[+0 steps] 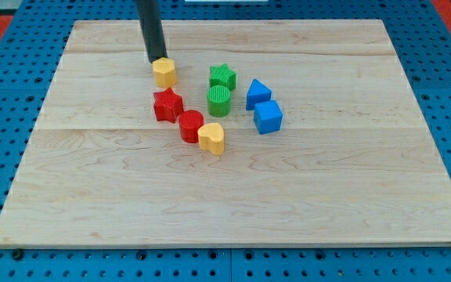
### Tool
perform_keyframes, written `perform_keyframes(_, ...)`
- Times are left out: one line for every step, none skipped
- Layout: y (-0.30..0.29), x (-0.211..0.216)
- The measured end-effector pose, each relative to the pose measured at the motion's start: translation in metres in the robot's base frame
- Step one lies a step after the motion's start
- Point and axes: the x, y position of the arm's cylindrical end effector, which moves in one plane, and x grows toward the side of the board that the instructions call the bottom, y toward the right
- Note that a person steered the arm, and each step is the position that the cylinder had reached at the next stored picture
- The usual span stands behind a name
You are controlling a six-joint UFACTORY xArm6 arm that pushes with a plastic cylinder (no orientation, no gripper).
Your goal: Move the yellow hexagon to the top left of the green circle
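The yellow hexagon sits on the wooden board, up and to the left of the green circle. My tip is at the hexagon's top-left edge, touching or nearly touching it. The rod rises from there to the view's top. The green circle stands just below a green star.
A red star, a red cylinder and a yellow heart run in a diagonal line below the hexagon. A blue triangle and a blue cube lie right of the green blocks. The board rests on a blue pegboard.
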Motion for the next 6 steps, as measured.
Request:
perform_keyframes(-0.003,0.009)
perform_keyframes(0.011,0.018)
perform_keyframes(-0.008,0.018)
perform_keyframes(-0.057,0.018)
perform_keyframes(0.001,0.044)
perform_keyframes(0.006,0.044)
